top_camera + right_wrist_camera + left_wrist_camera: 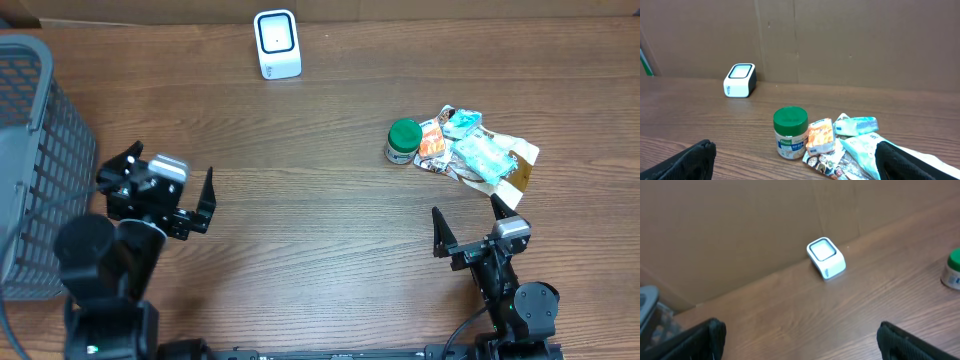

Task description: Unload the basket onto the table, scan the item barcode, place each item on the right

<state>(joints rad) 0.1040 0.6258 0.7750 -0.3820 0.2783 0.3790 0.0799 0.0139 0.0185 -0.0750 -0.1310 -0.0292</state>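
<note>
The green-lidded Knorr jar (403, 140) and snack packets (478, 155) lie just ahead of the wide-open, empty right gripper (468, 220), well apart from the equally open left gripper (172, 166).

Table (320, 190) is looking like smooth brown wood grain, catching a soft sheen. Scanner (277, 44) is showing glossy white plastic. Jar (403, 141) is wearing a matt green plastic lid. Packets (480, 155) are glinting like crinkly, shiny film. Basket (40, 170) is looking like matt grey plastic mesh. Wall (840, 40) is reading as dull cardboard.
</note>
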